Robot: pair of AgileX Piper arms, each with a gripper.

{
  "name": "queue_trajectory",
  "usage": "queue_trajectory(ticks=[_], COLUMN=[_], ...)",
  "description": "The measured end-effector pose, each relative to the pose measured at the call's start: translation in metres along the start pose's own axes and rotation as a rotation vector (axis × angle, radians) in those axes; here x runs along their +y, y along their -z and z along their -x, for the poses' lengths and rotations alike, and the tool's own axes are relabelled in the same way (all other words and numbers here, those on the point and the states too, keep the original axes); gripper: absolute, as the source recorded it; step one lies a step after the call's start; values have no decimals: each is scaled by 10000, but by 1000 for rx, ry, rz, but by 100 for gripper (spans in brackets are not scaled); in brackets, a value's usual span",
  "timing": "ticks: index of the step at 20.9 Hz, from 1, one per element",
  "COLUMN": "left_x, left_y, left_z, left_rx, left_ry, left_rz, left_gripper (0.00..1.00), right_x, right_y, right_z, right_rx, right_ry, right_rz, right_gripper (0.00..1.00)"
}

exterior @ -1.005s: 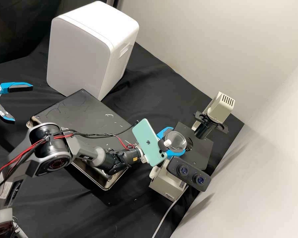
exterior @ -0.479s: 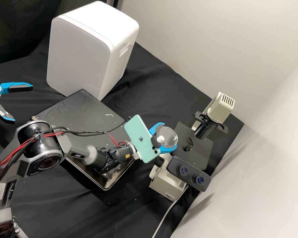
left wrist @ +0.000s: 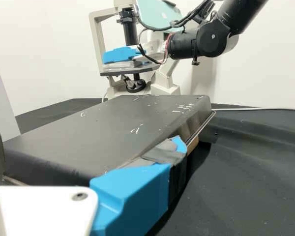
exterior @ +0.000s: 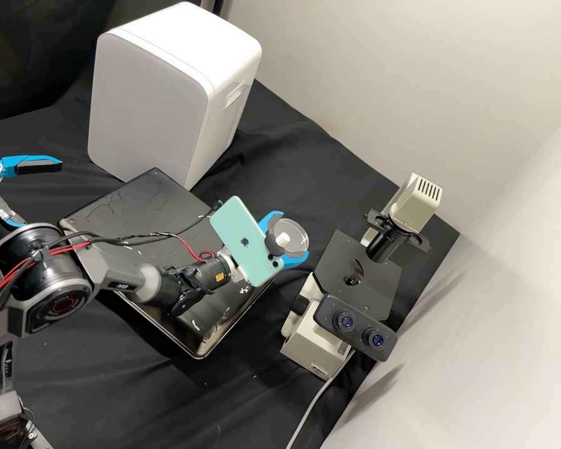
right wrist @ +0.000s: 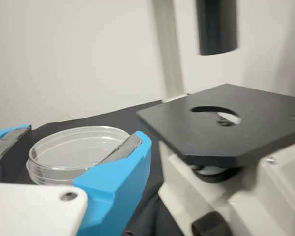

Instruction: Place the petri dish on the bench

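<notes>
Black-draped counter (exterior: 305,162), white walls (exterior: 386,75) behind. We see right jaws clamping the petri dish (exterior: 288,232) -- left jaws wide, lower tip hidden behind the right arm (exterior: 124,284).

Left gripper's blue finger (left wrist: 132,196) by the black tray's (left wrist: 113,132) near corner; beyond the tray, a microscope (left wrist: 119,29) and the right gripper (left wrist: 122,55) with a dish (left wrist: 122,63).

Right arm (exterior: 128,284): dark grey links, fat round joint housing (exterior: 43,293) with a red ring. Red and black cables (exterior: 140,239) run loose along it. Mint-green slab (exterior: 246,241) at the wrist. Right gripper (exterior: 287,238) and left gripper (exterior: 36,192): white body, one screw (right wrist: 69,196), bright blue fingers (right wrist: 120,177), grey pads (right wrist: 119,149).
</notes>
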Motion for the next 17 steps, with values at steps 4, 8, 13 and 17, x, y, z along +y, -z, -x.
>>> queue_trajectory(ticks=[4,8,13,17], left_x=[0,-14,-14,-14], left_y=[-2,3,3,3], left_z=[-1,-6,-6,-6], left_rx=[-1,-1,-1,-1], left_ry=[0,7,7,7], left_rz=[0,6,6,6], left_gripper=[100,100,100,100], right_x=[-158,-266,-420,-499], right_y=[53,102,91,55], right_z=[22,30,89,130], right_rx=[14,27,32,26], right_ry=[46,77,120,141], right_rz=[0,11,75,109], right_gripper=[0,0,0,0])
